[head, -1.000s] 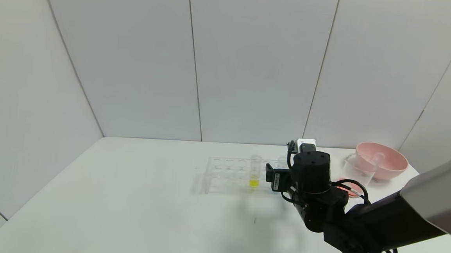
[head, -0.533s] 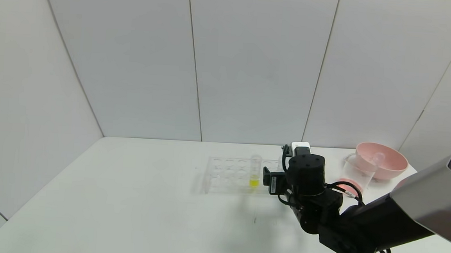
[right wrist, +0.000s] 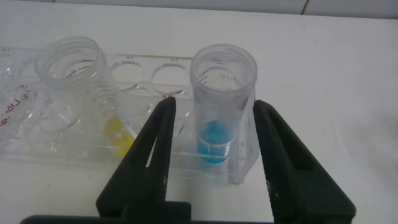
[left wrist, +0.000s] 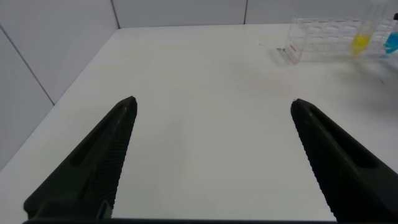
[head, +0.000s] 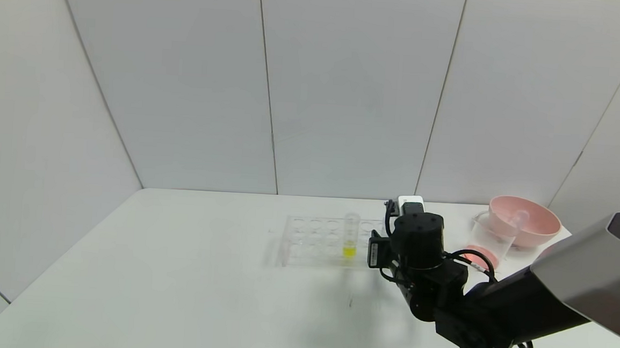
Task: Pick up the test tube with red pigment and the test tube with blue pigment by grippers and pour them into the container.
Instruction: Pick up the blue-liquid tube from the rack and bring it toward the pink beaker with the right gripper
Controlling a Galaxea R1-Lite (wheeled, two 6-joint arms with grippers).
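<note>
The blue test tube [right wrist: 222,109] stands upright in the end slot of the clear rack [right wrist: 56,134]. My right gripper [right wrist: 214,104] is open, with one finger on each side of the tube and not touching it. In the head view the right wrist [head: 418,240] hides that tube. The beaker [head: 492,233] stands to the right of the arm with red liquid at its bottom. No tube with red liquid shows. My left gripper [left wrist: 212,101] is open and empty over bare table, far from the rack [left wrist: 323,40].
A yellow-liquid tube [head: 350,235] stands in the rack [head: 311,238], next to the blue one [right wrist: 81,81]. A pink bowl [head: 533,225] with a clear tube lying in it stands behind the beaker at the table's back right corner.
My right arm has moved a little to the left along the rack's right end and its wrist has turned slightly. The rack, beaker and bowl have not moved.
</note>
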